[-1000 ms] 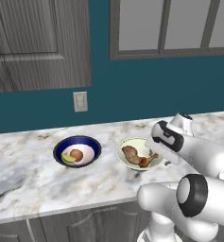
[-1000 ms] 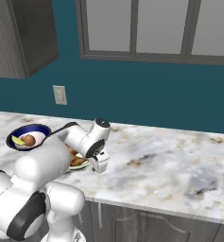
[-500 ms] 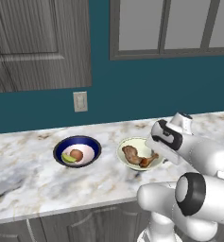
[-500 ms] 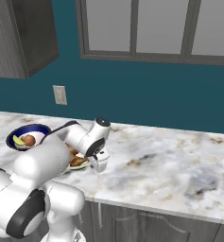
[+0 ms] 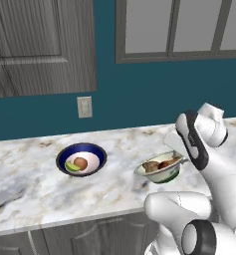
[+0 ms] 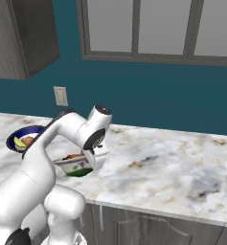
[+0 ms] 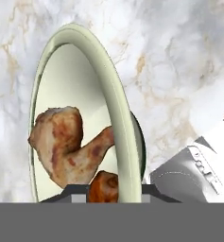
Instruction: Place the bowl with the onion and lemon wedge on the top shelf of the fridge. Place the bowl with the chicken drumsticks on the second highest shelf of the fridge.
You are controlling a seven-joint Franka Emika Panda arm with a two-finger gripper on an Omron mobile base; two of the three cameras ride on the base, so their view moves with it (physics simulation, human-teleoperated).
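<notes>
From the left base view, the round pale cream bowl with a greenish outside (image 5: 160, 171) hangs tilted above the marble counter (image 5: 30, 189); level it before carrying. Hand view: two browned drumsticks (image 7: 68, 142) sit inside, gripper (image 7: 104, 191) seemingly clamping its rim.

A marbled white counter (image 5: 30, 184) with grey cabinet fronts beneath carries the things. On it sits the dark blue bowl (image 5: 81, 159) — just below the wall outlet (image 5: 84, 106) — with the cream-green bowl (image 5: 159, 171) nearby to that bowl's right.
</notes>
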